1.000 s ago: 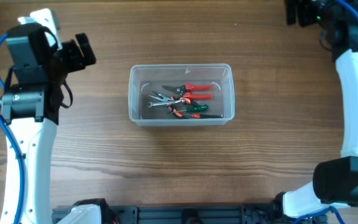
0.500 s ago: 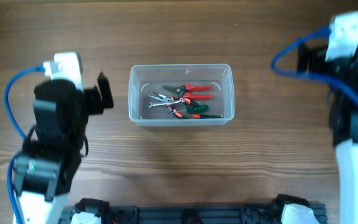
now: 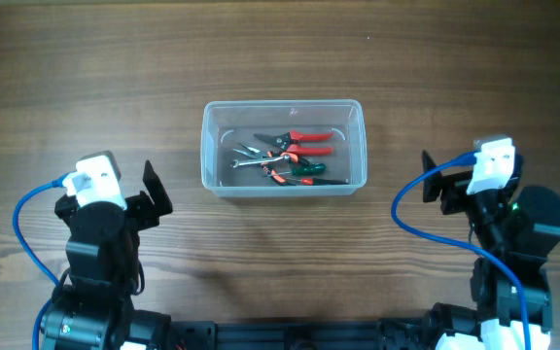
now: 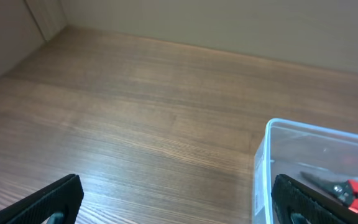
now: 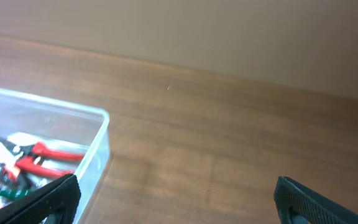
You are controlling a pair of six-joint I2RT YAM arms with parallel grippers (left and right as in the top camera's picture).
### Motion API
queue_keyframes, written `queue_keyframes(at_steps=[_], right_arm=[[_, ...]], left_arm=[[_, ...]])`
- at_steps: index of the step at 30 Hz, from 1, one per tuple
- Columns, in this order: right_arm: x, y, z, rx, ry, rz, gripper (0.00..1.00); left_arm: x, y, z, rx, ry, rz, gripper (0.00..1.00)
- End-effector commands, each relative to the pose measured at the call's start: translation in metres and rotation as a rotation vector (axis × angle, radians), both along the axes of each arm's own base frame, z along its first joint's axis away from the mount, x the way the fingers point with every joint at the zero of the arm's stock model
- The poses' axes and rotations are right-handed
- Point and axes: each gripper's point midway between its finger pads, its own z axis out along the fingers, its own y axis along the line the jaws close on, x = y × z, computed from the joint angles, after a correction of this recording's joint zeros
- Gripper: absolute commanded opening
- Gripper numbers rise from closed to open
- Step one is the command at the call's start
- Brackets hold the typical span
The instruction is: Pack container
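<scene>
Both arms now sit drawn back at the near edge of the table (image 3: 280,253). There the left gripper (image 3: 154,190) and right gripper (image 3: 437,185) each gape wide, holding nothing. Farther out, mid-table between them, the container (image 3: 205,146) holds red- and green-handled hand tools (image 3: 295,154).

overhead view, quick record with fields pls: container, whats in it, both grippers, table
container: clear plastic, rectangular, open top, middle of the table
contents: hand tools with red and green handles, piled together inside the container
left gripper: open, empty, apart from the container
right gripper: open, empty, apart from the container
table: brown wood grain
task state: tools lie in the container, neither gripper holds anything
</scene>
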Motion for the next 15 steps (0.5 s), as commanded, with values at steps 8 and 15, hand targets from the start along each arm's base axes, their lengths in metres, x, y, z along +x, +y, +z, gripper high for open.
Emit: queue_keyframes(at_steps=[8,15], right_arm=[[-0.005,0.009,-0.013,0.038,0.033,0.034,1.00],[-0.001,0.008,-0.025,0.048,0.079,0.033,1.00]], left_arm=[[-0.001,0.005,-0.001,-0.058,-0.032,0.053,1.00],[-0.005,0.005,-0.009,-0.051,0.005,0.053,1.00]])
